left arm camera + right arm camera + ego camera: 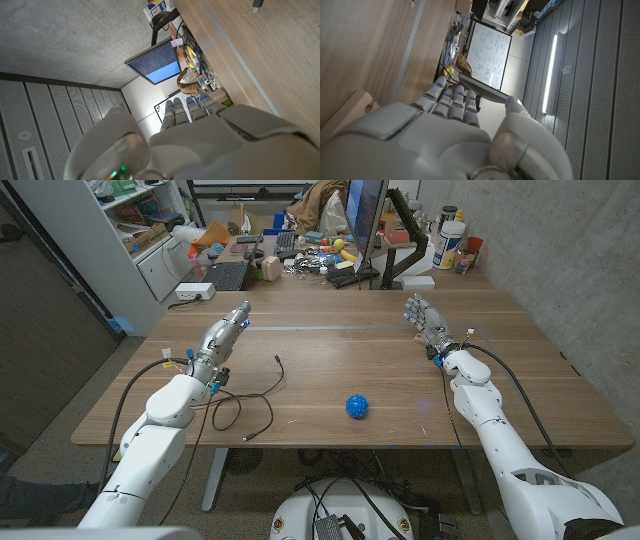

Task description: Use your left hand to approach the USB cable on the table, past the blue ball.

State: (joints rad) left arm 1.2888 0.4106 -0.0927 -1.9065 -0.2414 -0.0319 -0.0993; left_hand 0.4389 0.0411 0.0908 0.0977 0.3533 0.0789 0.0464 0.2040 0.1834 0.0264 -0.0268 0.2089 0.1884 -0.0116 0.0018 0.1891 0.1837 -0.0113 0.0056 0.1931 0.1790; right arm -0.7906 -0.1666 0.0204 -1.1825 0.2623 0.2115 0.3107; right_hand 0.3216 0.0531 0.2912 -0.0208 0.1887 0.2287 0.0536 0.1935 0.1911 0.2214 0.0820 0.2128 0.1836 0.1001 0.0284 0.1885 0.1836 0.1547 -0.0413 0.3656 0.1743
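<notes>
A thin black USB cable (256, 398) lies on the wooden table (330, 345), looping from near my left forearm out to a plug end (277, 359) toward the middle. A blue ball (357, 406) sits near the front edge, right of the cable. My left hand (224, 337) is over the table's left side, fingers straight and together, holding nothing, back and left of the cable. My right hand (424, 315) is at the far right with fingers spread, holding nothing. The left hand's palm (200, 135) and the right hand's palm (435, 130) show in the wrist views.
Along the table's far edge stand a monitor (365, 220), a keyboard (226, 276), a power strip (192, 293) and several small cluttered items. A white shelf unit (130, 230) stands at the back left. Bottles (450, 245) sit at the back right.
</notes>
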